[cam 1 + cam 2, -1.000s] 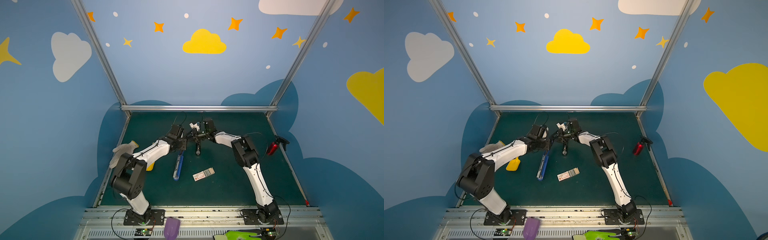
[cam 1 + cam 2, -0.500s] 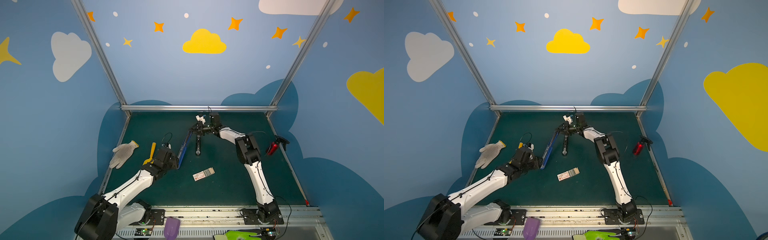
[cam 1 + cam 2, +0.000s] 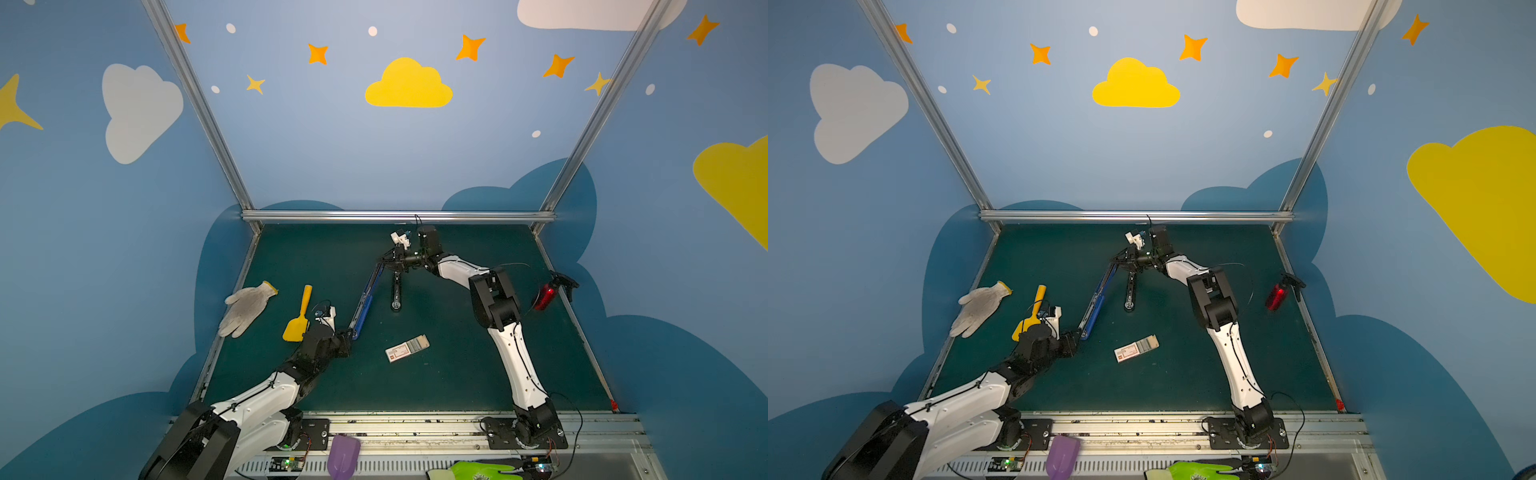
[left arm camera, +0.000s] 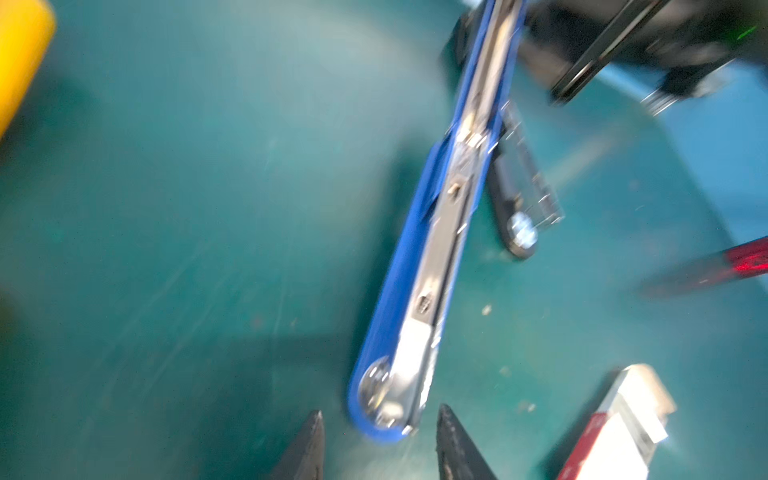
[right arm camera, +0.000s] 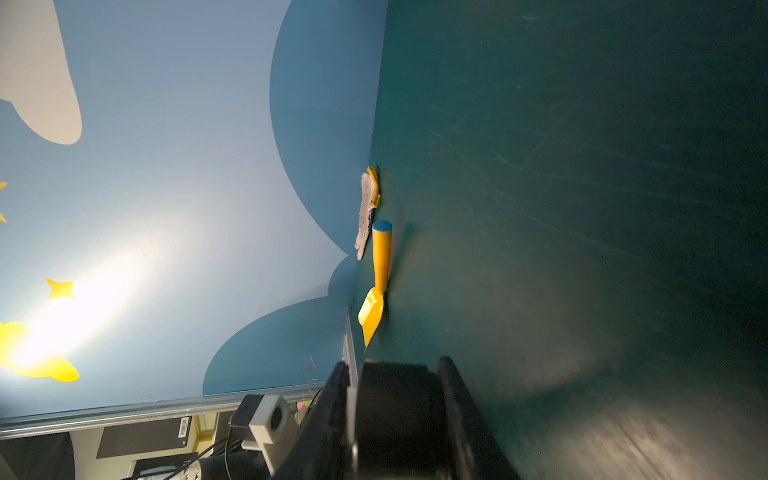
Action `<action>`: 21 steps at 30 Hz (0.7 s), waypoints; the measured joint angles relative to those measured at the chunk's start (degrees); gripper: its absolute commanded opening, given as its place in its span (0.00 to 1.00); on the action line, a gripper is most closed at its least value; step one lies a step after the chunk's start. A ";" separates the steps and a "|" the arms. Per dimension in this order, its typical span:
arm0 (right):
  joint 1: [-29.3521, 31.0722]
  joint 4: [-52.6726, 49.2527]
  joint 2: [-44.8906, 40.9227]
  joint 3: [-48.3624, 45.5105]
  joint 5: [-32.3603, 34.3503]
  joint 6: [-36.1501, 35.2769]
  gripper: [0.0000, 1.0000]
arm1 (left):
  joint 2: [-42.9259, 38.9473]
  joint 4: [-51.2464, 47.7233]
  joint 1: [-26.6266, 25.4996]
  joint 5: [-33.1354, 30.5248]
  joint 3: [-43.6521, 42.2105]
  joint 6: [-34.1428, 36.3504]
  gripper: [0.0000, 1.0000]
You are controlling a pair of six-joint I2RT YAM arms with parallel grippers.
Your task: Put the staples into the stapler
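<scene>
The stapler is folded wide open: its blue arm, silver magazine rail up, slants from the far middle toward the near left, and its black base points down to the mat. My right gripper is shut on the stapler's black hinge end. My left gripper is open, its fingertips just short of the blue arm's near tip. The staples show as grey rows in a half-slid white box with a red mark, lying on the mat to the right of it.
A white glove and a yellow scoop lie at the left edge of the green mat. A red spray bottle stands at the right edge. A purple scoop and a green glove sit on the front rail.
My left gripper has drawn back from the stapler's far hinge end to the blue arm's near tip. The right gripper has shifted slightly farther back, and the blue arm now slants up to it.
</scene>
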 measured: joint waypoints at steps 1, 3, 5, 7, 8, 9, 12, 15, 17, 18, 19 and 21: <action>0.04 0.00 0.07 0.00 0.00 0.00 0.06 | 1.03 1.70 -0.07 0.22 0.00 0.48 0.43; 0.09 0.00 0.15 0.00 0.02 0.00 0.06 | 3.02 4.31 -0.24 0.90 0.00 1.44 0.42; 0.13 0.02 0.28 0.00 0.02 0.02 0.06 | 5.49 6.69 -0.31 1.33 0.00 2.40 0.39; 0.17 -0.02 0.39 0.00 0.02 0.02 0.06 | 7.45 8.24 -0.35 1.49 0.02 3.19 0.37; 0.17 -0.02 0.39 0.00 0.04 0.02 0.06 | 8.48 9.03 -0.35 1.60 0.02 3.45 0.35; 0.17 -0.02 0.39 0.00 0.04 0.00 0.06 | 9.27 9.64 -0.35 1.75 0.02 3.80 0.34; 0.17 -0.02 0.39 0.00 0.04 0.00 0.06 | 11.47 11.54 -0.35 2.16 0.02 4.61 0.31; 0.17 -0.04 0.39 0.00 0.04 -0.17 0.06 | 12.90 13.07 -0.35 2.40 0.02 5.33 0.25; 0.17 -0.11 0.39 0.00 0.04 -0.37 0.06 | 13.99 14.36 -0.35 2.51 0.07 5.92 0.23; 0.17 -0.11 0.39 0.00 0.07 -0.42 0.06 | 14.40 14.73 -0.35 2.62 0.13 6.19 0.21; 0.17 -0.15 0.39 0.00 0.31 -0.52 0.06 | 14.93 15.15 -0.35 2.78 0.24 6.64 0.21; 0.11 -0.15 0.42 0.00 0.85 -0.76 0.06 | 15.98 15.89 -0.42 3.30 0.66 7.52 0.21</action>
